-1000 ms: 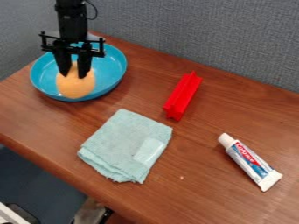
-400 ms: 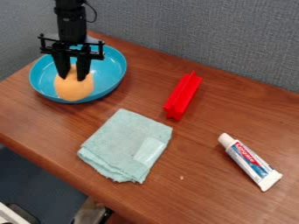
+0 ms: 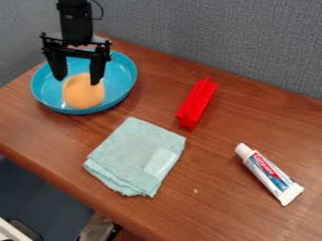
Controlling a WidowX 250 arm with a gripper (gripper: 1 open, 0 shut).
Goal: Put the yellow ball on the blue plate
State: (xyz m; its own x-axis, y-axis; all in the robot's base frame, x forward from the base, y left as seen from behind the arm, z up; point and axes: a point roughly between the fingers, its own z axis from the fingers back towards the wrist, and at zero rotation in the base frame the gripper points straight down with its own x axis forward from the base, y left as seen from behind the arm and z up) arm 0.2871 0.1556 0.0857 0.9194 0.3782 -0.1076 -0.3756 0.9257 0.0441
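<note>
The yellow ball (image 3: pixel 81 91) rests inside the blue plate (image 3: pixel 120 83) at the table's far left. My gripper (image 3: pixel 77 71) hangs straight down just above the ball, open, its two black fingers spread wider than the ball and not touching it. The fingers hide part of the plate's back rim.
A red block (image 3: pixel 197 102) lies at the middle of the brown table. A pale teal cloth (image 3: pixel 136 154) sits near the front edge. A toothpaste tube (image 3: pixel 269 172) lies at the right. A grey wall runs behind the table.
The fingers were shut on the ball in the plate; now they have spread apart and let it go. The ball stays in the plate.
</note>
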